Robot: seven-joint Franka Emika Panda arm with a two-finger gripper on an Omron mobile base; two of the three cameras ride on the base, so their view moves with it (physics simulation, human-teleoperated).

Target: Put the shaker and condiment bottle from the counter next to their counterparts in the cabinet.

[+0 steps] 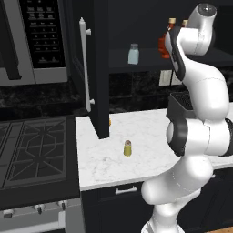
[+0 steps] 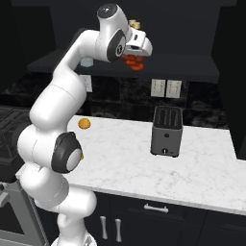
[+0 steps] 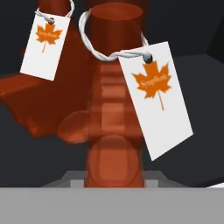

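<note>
a: condiment bottle [image 3: 114,122] is up at the cabinet [image 1: 102,68] shelf, close in front of the hand camera, its white maple-leaf tag hanging off the neck. the gripper [image 2: 139,54] looks clamped on it, jaws drawn in tight round the red-orange body.

b: and its twin?

a: the second bottle [image 3: 52,83] sits just behind and to one side in the hand view, with its own tag. the two look near enough to touch, though i can't tell if they do.

b: so how to finish this well?

a: i'd judge it wants lowering till the base is flat on the shelf, beside the twin and not shoving it, then a straight release and a clean pull back out.

b: and the rest?

a: the shaker [image 1: 128,148] stands on the counter [image 1: 150,132] below, not yet moved; its pale blue shaker [image 1: 133,53] counterpart waits on the shelf.
</note>
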